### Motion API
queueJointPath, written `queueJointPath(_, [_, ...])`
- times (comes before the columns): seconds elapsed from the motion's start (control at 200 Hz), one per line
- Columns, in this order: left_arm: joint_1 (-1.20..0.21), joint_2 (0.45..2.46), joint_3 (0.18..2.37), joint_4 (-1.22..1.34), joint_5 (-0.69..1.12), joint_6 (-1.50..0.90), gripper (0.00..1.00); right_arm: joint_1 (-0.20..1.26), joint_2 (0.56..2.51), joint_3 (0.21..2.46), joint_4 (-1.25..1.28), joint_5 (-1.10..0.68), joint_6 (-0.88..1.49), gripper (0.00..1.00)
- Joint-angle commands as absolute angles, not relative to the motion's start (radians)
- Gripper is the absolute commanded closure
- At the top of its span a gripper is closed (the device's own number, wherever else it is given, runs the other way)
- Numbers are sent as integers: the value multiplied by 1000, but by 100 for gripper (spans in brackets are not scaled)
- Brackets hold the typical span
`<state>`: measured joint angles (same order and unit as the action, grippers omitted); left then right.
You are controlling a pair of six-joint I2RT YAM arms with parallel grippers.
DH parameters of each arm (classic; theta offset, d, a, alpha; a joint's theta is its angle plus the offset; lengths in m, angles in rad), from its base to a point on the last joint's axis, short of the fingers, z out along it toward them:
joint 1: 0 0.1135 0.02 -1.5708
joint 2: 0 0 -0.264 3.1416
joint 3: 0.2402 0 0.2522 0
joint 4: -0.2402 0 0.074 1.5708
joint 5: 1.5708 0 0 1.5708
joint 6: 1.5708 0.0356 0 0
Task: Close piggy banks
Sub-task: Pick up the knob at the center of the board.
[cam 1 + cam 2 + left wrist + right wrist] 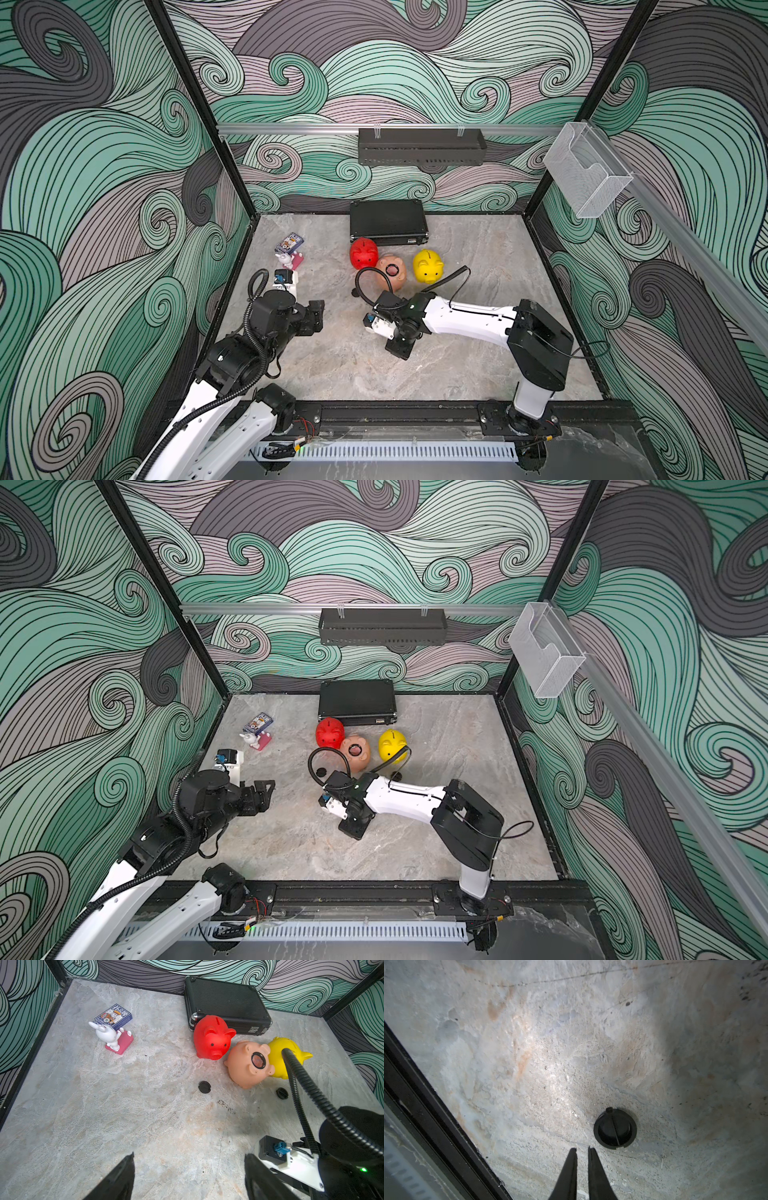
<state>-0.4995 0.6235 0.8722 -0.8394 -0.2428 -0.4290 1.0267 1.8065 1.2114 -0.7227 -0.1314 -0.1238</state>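
Judging by the three black plugs lying loose on the table (pixel 104 1115), no bank is closed yet. One plug (pixel 204 1086) and another plug (pixel 282 1093) lie just in front of the pigs, and a third plug (pixel 615 1128) lies just beside the tips of the right gripper (pixel 581 1148), whose jaws are almost together on nothing. The left gripper (pixel 189 1154) is spread wide and empty, well apart from the pigs. The three sit in a close row near the middle of the back edge, by a black case (pixel 224 999). The red pig (pixel 212 1041) and yellow pig (pixel 279 1045) stand on their feet, slots up, long axes back to front, snouts toward the front edge; their bellies are hidden. The peach pig (pixel 247 1066) is tipped over with its open belly hole facing up.
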Motion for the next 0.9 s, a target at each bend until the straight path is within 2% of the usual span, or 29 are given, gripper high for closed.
queueJointPath(0.0, [-492,611,890,-866,-269,-428,18,1026,1823,1239,-743,-116,-135,84])
queueJointPath(0.32, [-492,615,890,-865,-267,-425,18,1027,1855,1276,-773,-31,-145,82])
queueJointPath(0.445, [-492,616,890,-867,-266,-426,18,1025,1869,1277,-774,-31,-150,77])
queueJointPath(0.896, [-492,612,885,-859,-255,-423,17,1019,1911,1300,-793,-18,-145,78])
